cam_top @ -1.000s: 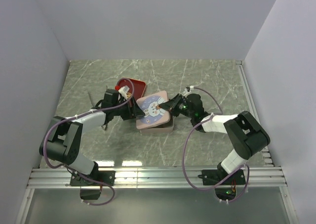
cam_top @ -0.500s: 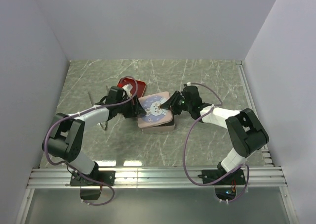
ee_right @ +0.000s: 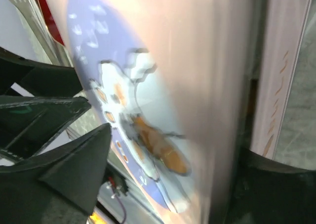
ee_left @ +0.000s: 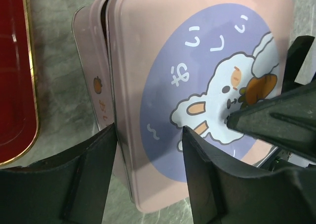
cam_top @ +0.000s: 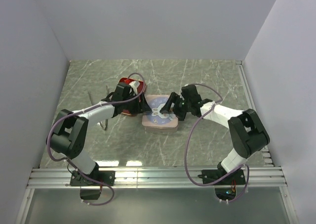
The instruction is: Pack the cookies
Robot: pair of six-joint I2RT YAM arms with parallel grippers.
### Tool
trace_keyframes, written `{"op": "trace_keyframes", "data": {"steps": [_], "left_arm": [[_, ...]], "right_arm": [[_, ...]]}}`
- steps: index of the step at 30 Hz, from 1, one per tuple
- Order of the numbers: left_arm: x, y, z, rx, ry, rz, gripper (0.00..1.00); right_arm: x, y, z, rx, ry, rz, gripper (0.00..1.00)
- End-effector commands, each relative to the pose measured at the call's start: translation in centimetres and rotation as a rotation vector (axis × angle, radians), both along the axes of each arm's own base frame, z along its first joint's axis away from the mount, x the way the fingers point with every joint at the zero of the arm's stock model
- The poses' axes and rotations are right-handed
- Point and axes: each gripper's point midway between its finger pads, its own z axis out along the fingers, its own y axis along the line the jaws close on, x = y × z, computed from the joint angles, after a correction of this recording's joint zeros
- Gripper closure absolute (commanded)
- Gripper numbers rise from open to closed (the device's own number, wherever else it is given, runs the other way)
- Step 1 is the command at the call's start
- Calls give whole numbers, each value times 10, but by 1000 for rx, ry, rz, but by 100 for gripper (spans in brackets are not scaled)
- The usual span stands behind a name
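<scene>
The cookies are hidden. A pink tin [cam_top: 159, 121] stands mid-table, and its lid [cam_top: 159, 112], printed with a rabbit on a purple disc, lies flat on it. In the left wrist view the lid [ee_left: 197, 61] sits slightly off the tin's base [ee_left: 91, 75]. My left gripper [cam_top: 143, 105] is open at the lid's left edge: one finger [ee_left: 94, 174] is outside the rim, the other on top [ee_left: 148, 169]. My right gripper [cam_top: 172, 105] is open at the right edge, with the lid [ee_right: 163, 61] and the tin's side [ee_right: 279, 85] between its fingers [ee_right: 173, 184].
A red tray with a gold rim [cam_top: 131, 85] lies just behind the left gripper, a little apart from the tin's far-left side; it also shows in the left wrist view [ee_left: 15, 85]. Grey walls close in the marble table on three sides.
The lid was tilted between both grippers and now lies flat on the tin. My right gripper has opened wide. Both grippers and the tin have shifted slightly.
</scene>
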Motion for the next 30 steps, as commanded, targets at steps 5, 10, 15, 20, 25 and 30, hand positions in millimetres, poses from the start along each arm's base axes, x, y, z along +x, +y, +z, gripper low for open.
{"op": "trace_keyframes", "data": {"steps": [5,10,15,20,25,30], "left_arm": [[16,-19,25,-40,-84,-33,41],[15,-19,19,-23,-61,-33,42],[16,-20,16,-10,-52,-28,42],[16,-21,13,-1,-43,-27,42],[17,-24,12,3,-32,-29,43],[15,-25,11,10,-19,-29,43]], "right_arm": [[9,-34,36,-125,-49,28,7],[0,-56,28,-201,5,27,7],[-4,-80,29,-278,35,11,7],[-5,-100,36,-330,31,-17,7],[-3,-106,59,-307,-16,-47,8],[-9,-119,70,-345,-43,-61,17]]}}
